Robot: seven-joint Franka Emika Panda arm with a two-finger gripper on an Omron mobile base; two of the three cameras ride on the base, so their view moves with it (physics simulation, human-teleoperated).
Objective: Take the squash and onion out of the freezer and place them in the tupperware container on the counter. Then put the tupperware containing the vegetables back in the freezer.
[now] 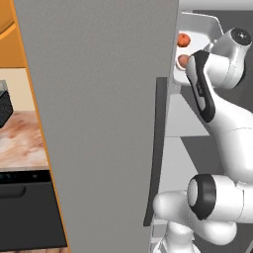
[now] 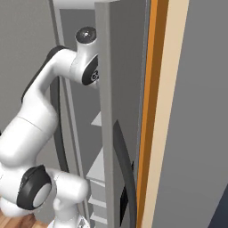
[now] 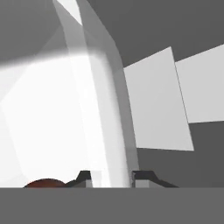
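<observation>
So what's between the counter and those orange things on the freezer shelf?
The grey freezer door, with its dark bar handle, stands between the counter and the two orange things, as the left base view shows.

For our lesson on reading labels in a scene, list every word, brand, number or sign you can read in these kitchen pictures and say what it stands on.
None: no words, numbers or brands can be read.
The freezer door and its handle are plain.
The black appliance under the counter has a row of tiny pale marks along its top strip, too small to read.
A small white mark on the arm's dark joint is too blurred to read.
</observation>
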